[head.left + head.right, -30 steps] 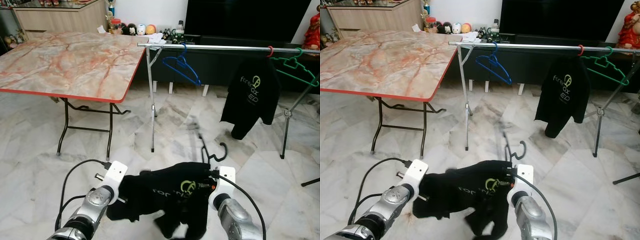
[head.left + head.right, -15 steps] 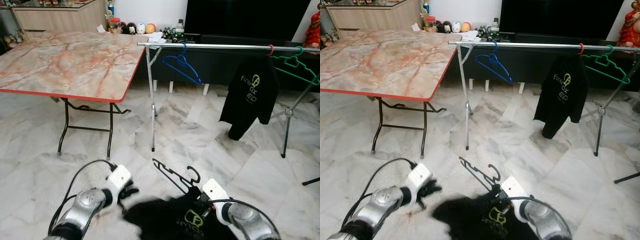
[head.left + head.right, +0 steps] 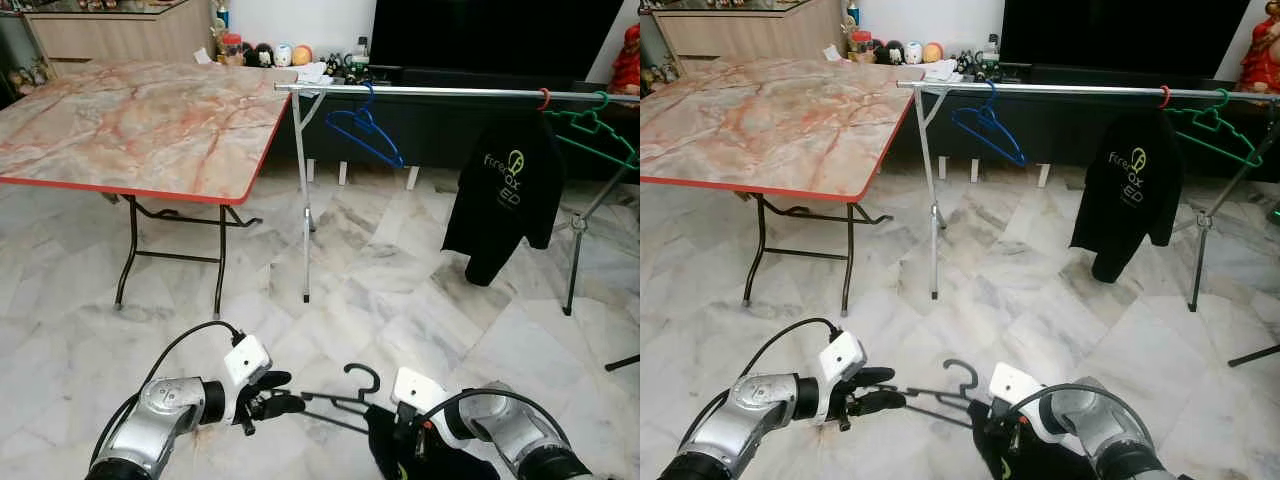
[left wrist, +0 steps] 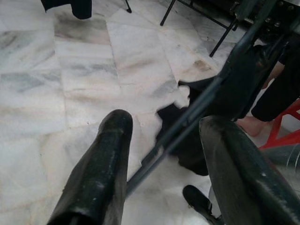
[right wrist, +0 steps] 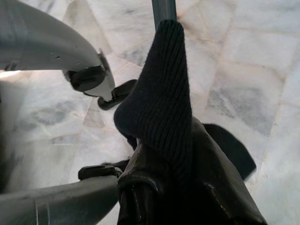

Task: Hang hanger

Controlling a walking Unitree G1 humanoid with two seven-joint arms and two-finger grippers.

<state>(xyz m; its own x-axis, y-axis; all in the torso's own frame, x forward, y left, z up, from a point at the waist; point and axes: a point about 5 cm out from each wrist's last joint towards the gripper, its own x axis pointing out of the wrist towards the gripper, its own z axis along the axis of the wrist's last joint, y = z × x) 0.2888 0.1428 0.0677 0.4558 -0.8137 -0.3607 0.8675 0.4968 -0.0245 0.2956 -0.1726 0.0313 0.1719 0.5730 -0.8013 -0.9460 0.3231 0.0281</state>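
Observation:
A black hanger [image 3: 335, 399] lies almost level, low over the marble floor, with its hook up. My right gripper [image 3: 408, 440] is shut on the collar of a black shirt [image 3: 400, 458], from which the hanger's arm sticks out; in the right wrist view the ribbed collar [image 5: 164, 93] covers the fingers. My left gripper [image 3: 287, 390] is open at the hanger's free end. In the left wrist view the hanger's arm [image 4: 187, 117] runs between the two spread fingers [image 4: 110, 154]. The silver clothes rail [image 3: 450, 93] stands ahead, well above both grippers.
On the rail hang a blue hanger [image 3: 365, 130], a black shirt [image 3: 505, 195] on a red hook, and a green hanger [image 3: 590, 130]. A marble-top folding table [image 3: 140, 120] stands at the left. A dark TV cabinet [image 3: 470, 110] is behind the rail.
The left gripper has risen a little and the right has dropped a little. The left gripper let go of the shirt and now straddles the hanger's arm. The shirt has bunched under the right gripper and the hanger has tipped level.

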